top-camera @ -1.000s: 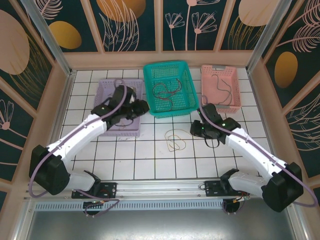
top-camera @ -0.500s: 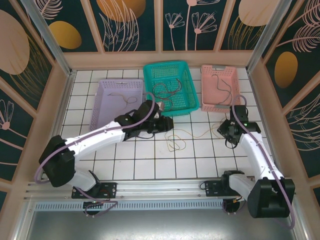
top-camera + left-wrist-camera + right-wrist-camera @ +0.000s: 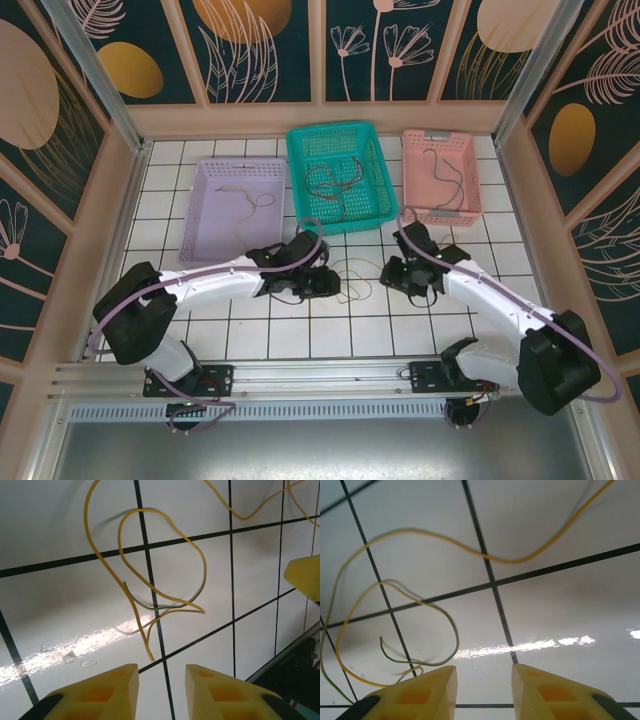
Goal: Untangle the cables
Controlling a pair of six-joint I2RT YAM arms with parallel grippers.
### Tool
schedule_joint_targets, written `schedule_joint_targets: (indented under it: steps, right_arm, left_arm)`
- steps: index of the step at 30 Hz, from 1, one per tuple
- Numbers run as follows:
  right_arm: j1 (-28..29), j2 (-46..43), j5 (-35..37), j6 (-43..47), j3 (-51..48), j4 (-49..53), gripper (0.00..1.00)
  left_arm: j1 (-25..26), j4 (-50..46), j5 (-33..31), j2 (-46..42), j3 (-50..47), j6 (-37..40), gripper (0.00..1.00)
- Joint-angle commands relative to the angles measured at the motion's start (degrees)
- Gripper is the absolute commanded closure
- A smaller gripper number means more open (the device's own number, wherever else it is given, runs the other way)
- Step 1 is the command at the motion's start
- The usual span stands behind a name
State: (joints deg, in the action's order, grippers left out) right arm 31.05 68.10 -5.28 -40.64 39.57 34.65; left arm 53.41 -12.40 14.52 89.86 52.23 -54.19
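One thin cable lies tangled in loops on the white tiles between my grippers, part yellow (image 3: 352, 268) and part green. In the left wrist view the cable (image 3: 147, 649) bends just ahead of my fingers, and its green end (image 3: 165, 608) crosses under its loop. My left gripper (image 3: 333, 286) is open and low at the tangle's left side, with nothing between its fingers (image 3: 162, 682). My right gripper (image 3: 390, 273) is open at the tangle's right side. The cable's green part (image 3: 457, 639) curves off its left finger and the yellow part (image 3: 510, 561) runs further ahead.
Three baskets stand along the back: a purple one (image 3: 205, 215), a teal one (image 3: 300, 180) and a pink one (image 3: 470, 175). The teal and pink ones hold dark thin cables, the purple one a light tan cable. Patterned walls close in the tiled floor. The two arms face each other closely over the middle tiles.
My left arm has left the purple basket and come down to the middle tiles. My right arm swung out to the right, then came back to the tangle.
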Motion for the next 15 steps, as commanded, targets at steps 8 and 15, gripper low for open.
schedule_joint_targets:
  steps: [8, 15]
  right_arm:
    - [9.83, 13.6, 6.59, 1.52, 3.84, -4.11, 0.65]
    - [11.22, 18.42, 11.09, 2.94, 7.36, -5.83, 0.65]
  left_arm:
    - [0.29, -2.09, -5.3, -2.5, -2.5, -1.36, 0.73]
    - [0.32, 0.96, -3.75, -3.73, -2.48, -1.4, 0.62]
